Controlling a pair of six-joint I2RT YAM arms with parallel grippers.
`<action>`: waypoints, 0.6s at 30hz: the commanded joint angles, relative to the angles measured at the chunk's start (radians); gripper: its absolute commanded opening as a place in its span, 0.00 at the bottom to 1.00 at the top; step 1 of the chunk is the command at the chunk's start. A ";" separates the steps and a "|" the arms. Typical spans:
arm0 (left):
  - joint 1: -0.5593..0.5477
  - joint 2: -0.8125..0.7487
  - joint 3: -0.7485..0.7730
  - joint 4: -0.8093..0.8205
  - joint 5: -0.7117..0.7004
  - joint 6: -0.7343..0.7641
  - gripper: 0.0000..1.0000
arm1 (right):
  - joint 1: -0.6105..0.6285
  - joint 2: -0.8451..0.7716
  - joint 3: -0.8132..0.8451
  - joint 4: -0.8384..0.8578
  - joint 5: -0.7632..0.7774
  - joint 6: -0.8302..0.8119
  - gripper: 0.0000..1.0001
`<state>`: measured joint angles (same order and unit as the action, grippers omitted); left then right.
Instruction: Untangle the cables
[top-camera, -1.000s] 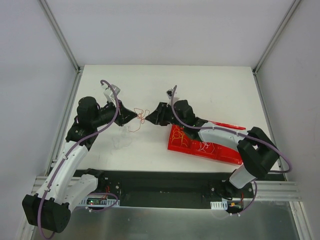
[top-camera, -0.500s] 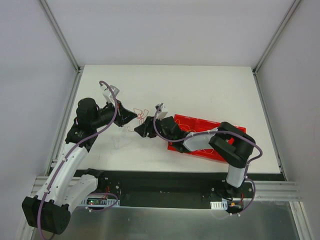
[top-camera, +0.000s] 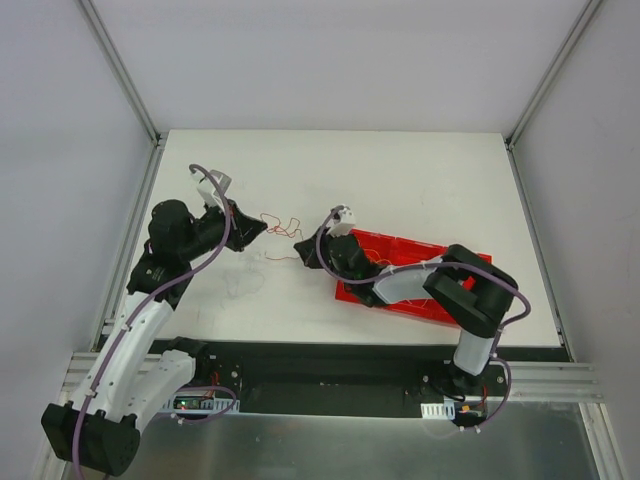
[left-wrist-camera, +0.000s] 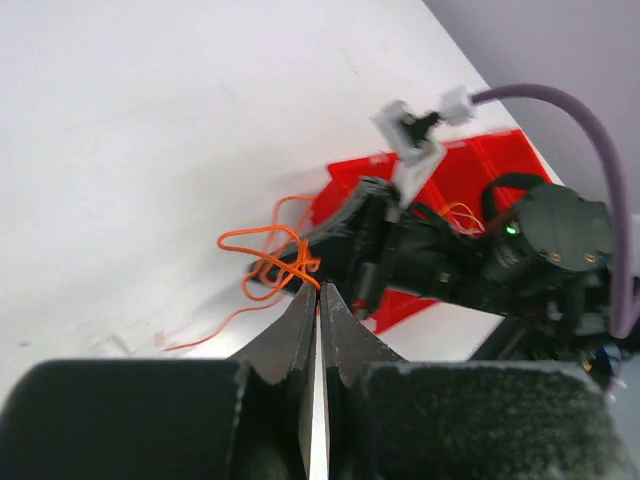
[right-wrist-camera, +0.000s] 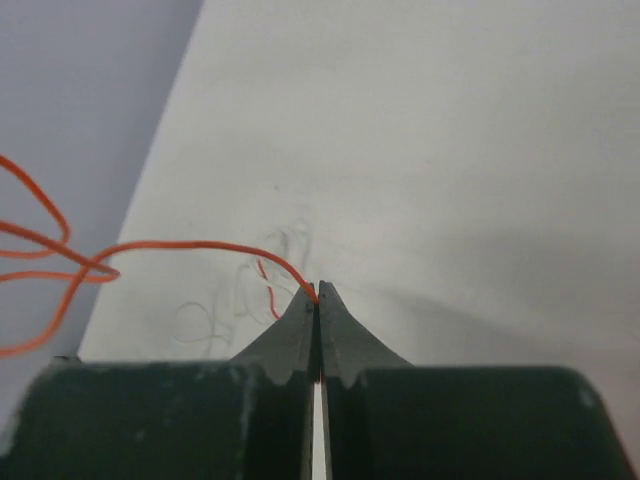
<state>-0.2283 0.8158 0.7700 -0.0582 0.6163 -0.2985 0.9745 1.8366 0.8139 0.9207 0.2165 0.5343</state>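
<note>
R gripper (right-wrist-camera: 317, 292) was reopened, moved nearer, then re-clamped on orange cable (right-wrist-camera: 190, 245). L gripper (left-wrist-camera: 320, 290) kept pinched on same cable. Pull-apart can be resumed.

Top cam overhead; wrist cams close, share cables (left-wrist-camera: 285, 262).

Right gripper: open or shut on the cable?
Shut on it. The right gripper has its tips together, with the orange cable ending in the pinch.
</note>
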 joint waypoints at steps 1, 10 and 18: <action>0.001 -0.096 0.005 -0.060 -0.341 0.048 0.00 | -0.025 -0.202 -0.065 -0.190 0.177 -0.080 0.00; 0.004 -0.221 -0.006 -0.221 -1.160 0.021 0.00 | -0.106 -0.722 -0.114 -0.560 0.360 -0.309 0.01; 0.026 -0.228 -0.008 -0.279 -1.392 -0.047 0.00 | -0.313 -0.859 -0.010 -0.741 0.026 -0.299 0.00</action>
<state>-0.2203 0.5957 0.7692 -0.3042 -0.5610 -0.3054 0.7197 0.9672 0.7261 0.3233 0.3889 0.2699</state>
